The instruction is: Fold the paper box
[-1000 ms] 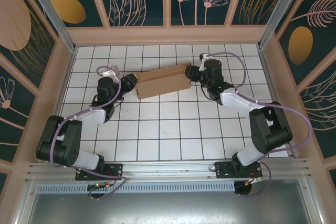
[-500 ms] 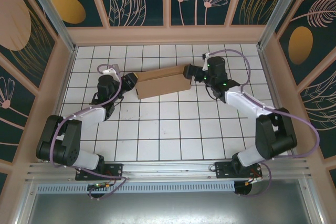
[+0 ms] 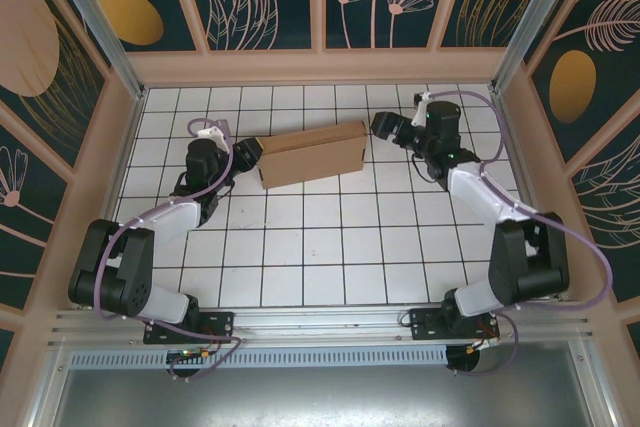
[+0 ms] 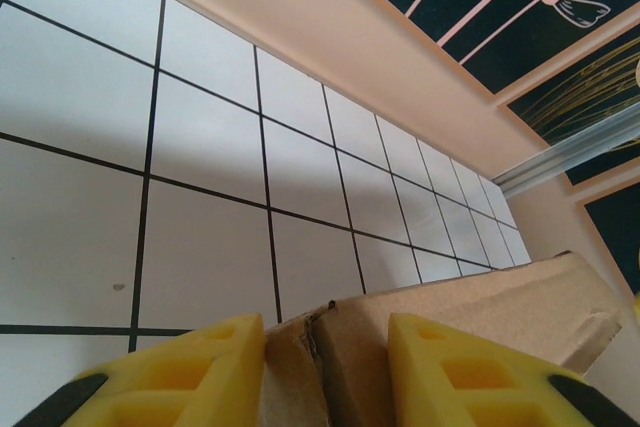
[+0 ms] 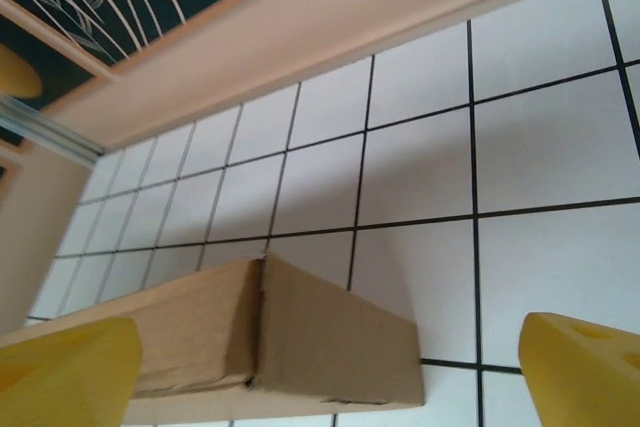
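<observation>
The paper box [image 3: 312, 154] is held folded into a flat brown block above the tiled floor, at the middle back. My left gripper [image 3: 245, 154] is at its left end. In the left wrist view the box's creased end [image 4: 450, 327] sits between the yellow fingers [image 4: 200, 372], which are shut on it. My right gripper [image 3: 385, 127] stands open just to the right of the box's right end. In the right wrist view the box [image 5: 300, 337] lies ahead of the wide-apart yellow fingertips [image 5: 70, 367], apart from them.
White tiled floor [image 3: 320, 247] stretches in front of the box. Dark patterned walls [image 3: 320, 67] close the back and both sides. The right arm's elbow [image 3: 525, 257] stands near the right wall, and the left arm's elbow [image 3: 110, 267] near the left wall.
My right gripper has opened, let go of the box's right end and drawn back to the right. The left gripper and the box have stayed put.
</observation>
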